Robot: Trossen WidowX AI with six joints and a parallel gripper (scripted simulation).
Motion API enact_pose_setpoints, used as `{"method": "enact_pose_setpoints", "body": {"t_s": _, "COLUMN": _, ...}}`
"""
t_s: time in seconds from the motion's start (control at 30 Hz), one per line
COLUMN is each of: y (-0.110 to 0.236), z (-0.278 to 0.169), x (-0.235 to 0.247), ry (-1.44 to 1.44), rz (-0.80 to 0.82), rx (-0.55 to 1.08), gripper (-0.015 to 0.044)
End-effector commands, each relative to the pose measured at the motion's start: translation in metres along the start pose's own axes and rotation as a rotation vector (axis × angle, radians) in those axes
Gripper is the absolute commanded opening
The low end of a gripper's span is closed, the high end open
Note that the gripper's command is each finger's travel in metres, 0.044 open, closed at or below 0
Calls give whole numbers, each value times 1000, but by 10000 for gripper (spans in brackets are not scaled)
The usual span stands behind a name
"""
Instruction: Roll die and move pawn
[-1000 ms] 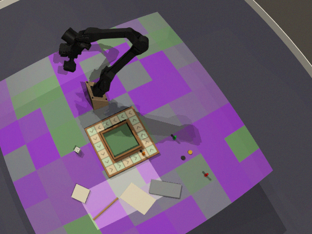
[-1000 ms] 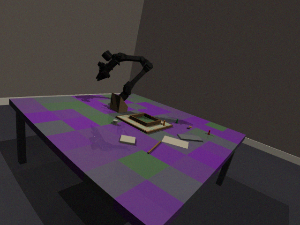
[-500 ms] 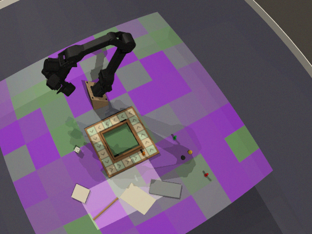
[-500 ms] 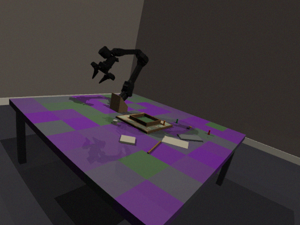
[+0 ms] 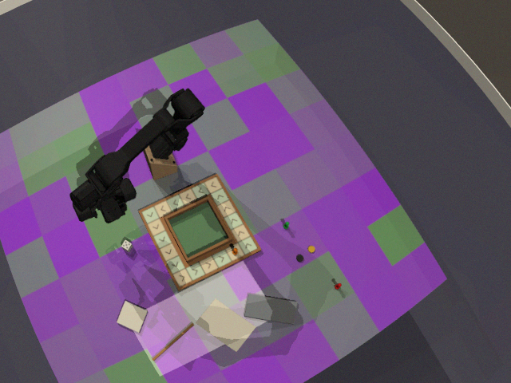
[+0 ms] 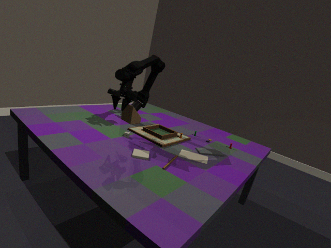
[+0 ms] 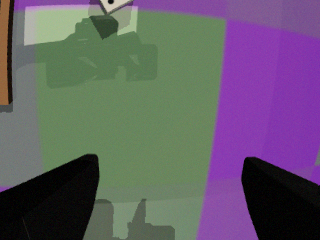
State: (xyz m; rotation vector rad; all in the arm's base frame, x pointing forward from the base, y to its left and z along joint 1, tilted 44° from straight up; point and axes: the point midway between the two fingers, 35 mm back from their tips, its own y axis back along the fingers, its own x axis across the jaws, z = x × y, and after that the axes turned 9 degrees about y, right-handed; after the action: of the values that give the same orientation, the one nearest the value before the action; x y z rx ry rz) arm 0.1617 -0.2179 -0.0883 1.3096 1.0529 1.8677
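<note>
The board's ring of arrow squares surrounds the green dice tray (image 5: 167,224) (image 6: 149,129), which holds nothing. An orange pawn (image 5: 234,250) (image 6: 180,135) stands on a square near the board's right corner. My gripper (image 5: 98,214) (image 6: 119,105) (image 7: 171,168) is open and empty. It hangs well above the table, a short way from the die, fingers pointing down.
The arm's wooden base (image 5: 160,164) stands behind the board. A green pawn (image 5: 285,225), a red pawn (image 5: 337,285), a yellow disc (image 5: 311,249) and a black disc (image 5: 299,257) lie right of the board. Cards (image 5: 132,316) (image 5: 226,324) (image 5: 270,309) and a stick (image 5: 172,341) lie in front.
</note>
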Motion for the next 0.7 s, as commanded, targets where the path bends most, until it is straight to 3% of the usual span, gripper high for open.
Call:
{"method": "enact_pose_setpoints", "body": {"t_s": 0.0, "y": -41, "z": 58, "x": 5, "ry": 319, "rz": 127, "rx": -54, "gripper": 275}}
{"method": "enact_pose_setpoints", "body": {"t_s": 0.13, "y": -71, "z": 92, "x": 15, "ry": 510, "rz": 210, "rx": -103, "gripper": 275}}
{"method": "enact_pose_setpoints", "body": {"t_s": 0.67, "y": -87, "z": 88, "x": 16, "ry": 515, "rz": 212, "rx": -105, "gripper": 275}}
